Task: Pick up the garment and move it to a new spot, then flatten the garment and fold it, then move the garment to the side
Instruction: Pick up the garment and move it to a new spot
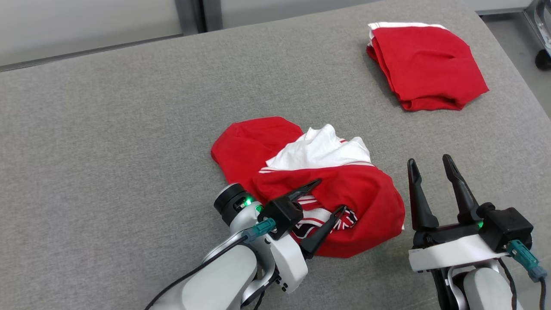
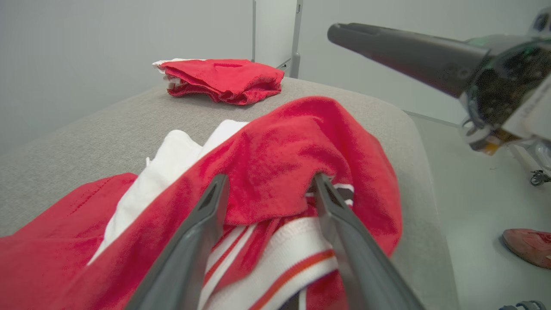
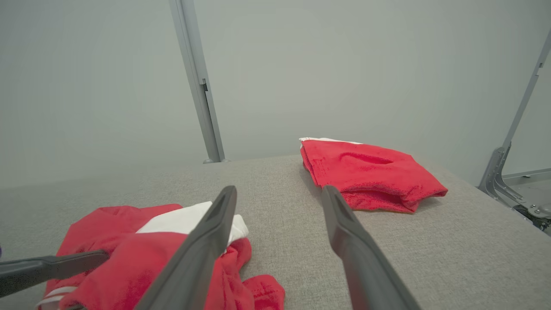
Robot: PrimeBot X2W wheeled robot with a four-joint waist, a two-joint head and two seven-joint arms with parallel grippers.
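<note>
The garment (image 1: 254,146) lies crumpled on the grey table, red with a white panel and striped trim. My left gripper (image 1: 331,195) is low over its near side, jaws apart, its fingers straddling a red fold and the striped band. In the left wrist view the garment (image 2: 275,146) bulges between the spread fingers of that gripper (image 2: 271,177), which do not pinch it. My right gripper (image 1: 430,160) stands open just right of the garment, nothing between its fingers. The right wrist view has the garment (image 3: 116,228) at lower left, beside the open right gripper (image 3: 279,189).
A second red garment (image 1: 426,64) lies folded at the table's far right corner, also in the wrist views (image 2: 224,79) (image 3: 370,172). The grey padded table (image 1: 107,129) stretches bare to the left. Its right edge drops to the floor, where a red object (image 2: 529,245) lies.
</note>
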